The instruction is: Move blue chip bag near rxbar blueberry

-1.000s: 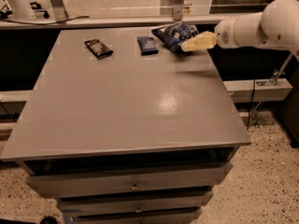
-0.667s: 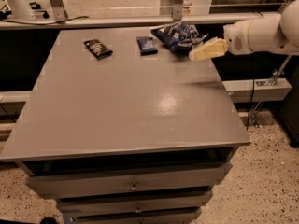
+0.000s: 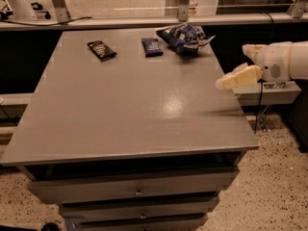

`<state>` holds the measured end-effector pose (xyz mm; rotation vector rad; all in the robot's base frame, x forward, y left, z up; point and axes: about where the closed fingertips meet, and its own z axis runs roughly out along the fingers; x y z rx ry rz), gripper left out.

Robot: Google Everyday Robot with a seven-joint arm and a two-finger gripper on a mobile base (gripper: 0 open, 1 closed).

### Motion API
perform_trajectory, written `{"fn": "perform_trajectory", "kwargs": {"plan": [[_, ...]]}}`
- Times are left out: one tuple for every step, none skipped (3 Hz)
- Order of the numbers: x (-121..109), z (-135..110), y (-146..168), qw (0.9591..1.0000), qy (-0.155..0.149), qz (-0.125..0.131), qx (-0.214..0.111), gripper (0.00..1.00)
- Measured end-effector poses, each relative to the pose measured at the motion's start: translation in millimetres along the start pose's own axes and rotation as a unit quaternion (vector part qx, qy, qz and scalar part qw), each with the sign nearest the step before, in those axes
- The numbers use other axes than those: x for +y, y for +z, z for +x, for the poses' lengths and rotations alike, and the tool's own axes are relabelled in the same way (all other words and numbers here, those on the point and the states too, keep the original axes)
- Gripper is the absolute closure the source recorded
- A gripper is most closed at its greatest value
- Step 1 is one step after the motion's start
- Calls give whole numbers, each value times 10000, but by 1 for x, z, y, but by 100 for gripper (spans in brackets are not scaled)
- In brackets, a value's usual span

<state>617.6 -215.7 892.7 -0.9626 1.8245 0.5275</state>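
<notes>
The blue chip bag (image 3: 185, 36) lies crumpled at the far right of the grey table top (image 3: 130, 100). The rxbar blueberry (image 3: 152, 47), a small dark-blue bar, lies just left of the bag, a small gap between them. My gripper (image 3: 226, 83) is at the table's right edge, well in front of and to the right of the bag, on the end of the white arm (image 3: 281, 61). It holds nothing.
A black-wrapped bar (image 3: 101, 50) lies at the far left of the table. Drawers (image 3: 139, 191) sit under the front edge. A rail and posts (image 3: 183, 4) run behind the table. Speckled floor is to the right.
My gripper has pulled back from the chip bag, moving right and toward the table's front. The bag stays beside the dark-blue bar.
</notes>
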Motion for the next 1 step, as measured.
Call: {"fn": "perform_trajectory", "kwargs": {"plan": [[0, 2, -7, 10000, -15, 26, -21, 0]]}}
